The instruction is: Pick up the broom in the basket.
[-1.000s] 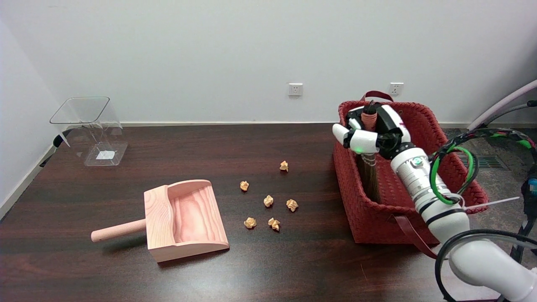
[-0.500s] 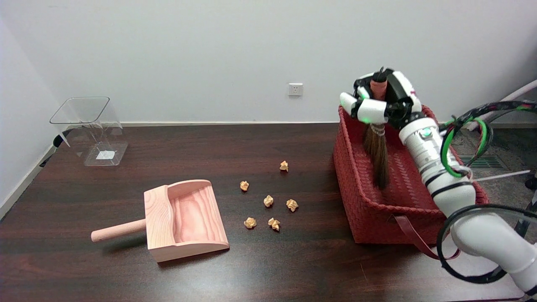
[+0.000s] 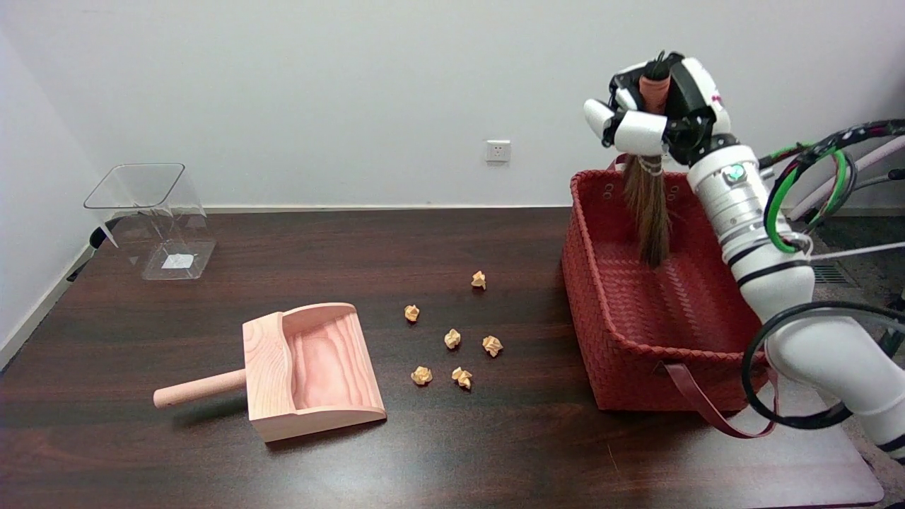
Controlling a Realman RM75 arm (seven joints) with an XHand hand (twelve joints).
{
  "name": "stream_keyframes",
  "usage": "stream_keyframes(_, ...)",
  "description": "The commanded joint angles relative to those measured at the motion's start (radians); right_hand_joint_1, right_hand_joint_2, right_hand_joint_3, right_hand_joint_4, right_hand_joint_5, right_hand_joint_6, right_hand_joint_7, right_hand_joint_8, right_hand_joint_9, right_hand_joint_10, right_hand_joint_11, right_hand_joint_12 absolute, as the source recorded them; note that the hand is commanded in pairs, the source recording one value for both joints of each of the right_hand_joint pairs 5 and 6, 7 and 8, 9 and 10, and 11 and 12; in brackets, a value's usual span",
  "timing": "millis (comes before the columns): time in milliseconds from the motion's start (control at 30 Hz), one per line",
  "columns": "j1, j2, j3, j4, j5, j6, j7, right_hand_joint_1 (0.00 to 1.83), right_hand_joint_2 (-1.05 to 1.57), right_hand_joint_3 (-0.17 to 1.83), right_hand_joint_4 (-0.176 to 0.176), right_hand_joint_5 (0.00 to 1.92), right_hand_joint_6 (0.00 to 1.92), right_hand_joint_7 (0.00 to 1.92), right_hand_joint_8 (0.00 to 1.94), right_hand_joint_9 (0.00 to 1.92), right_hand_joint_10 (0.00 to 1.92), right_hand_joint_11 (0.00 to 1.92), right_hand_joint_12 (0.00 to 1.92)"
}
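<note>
Up high, broom (image 3: 647, 212) in right hand (image 3: 654, 116), above basket (image 3: 622, 353).

A pale wooden dustpan (image 3: 311, 367) lies on the dark table (image 3: 495, 452), handle pointing left. Six crumpled paper balls (image 3: 452, 338) are scattered just right of it. A clear plastic bin (image 3: 152, 219), seemingly tilted, sits at the far left corner.
</note>
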Motion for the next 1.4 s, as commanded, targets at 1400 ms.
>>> stream_keyframes(1400, 0.458, -0.081, -0.512, 0.019, 0.117, -0.032, -0.239, 1.45, 1.05, 0.64, 0.0, 1.92, 1.92, 1.92, 1.92, 1.92, 1.92, 1.92, 1.92)
